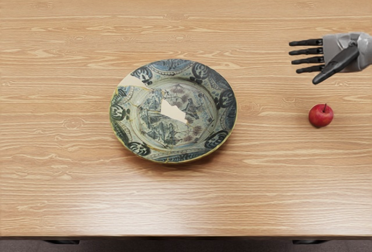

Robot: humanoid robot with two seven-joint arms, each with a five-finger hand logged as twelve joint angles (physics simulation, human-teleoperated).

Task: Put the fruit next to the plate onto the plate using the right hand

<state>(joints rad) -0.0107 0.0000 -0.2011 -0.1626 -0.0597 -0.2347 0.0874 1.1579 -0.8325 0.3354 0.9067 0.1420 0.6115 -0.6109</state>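
Wooden table (70, 194) across nearly the whole head view, far edge along the top, near edge just above the bottom. At centre, a round patterned plate (174, 66) with pale patches, bare wood on every side of it. Well to its right, near the table's right side, a red apple (321, 115), upright on the wood, stem up, with an open stretch of tabletop between the two. Above the apple in the picture, the right hand (334, 54), in from the right edge, clear of the fruit. Fingers (305, 51) straight and spread, pointing left, thumb angled down and left; holds nothing
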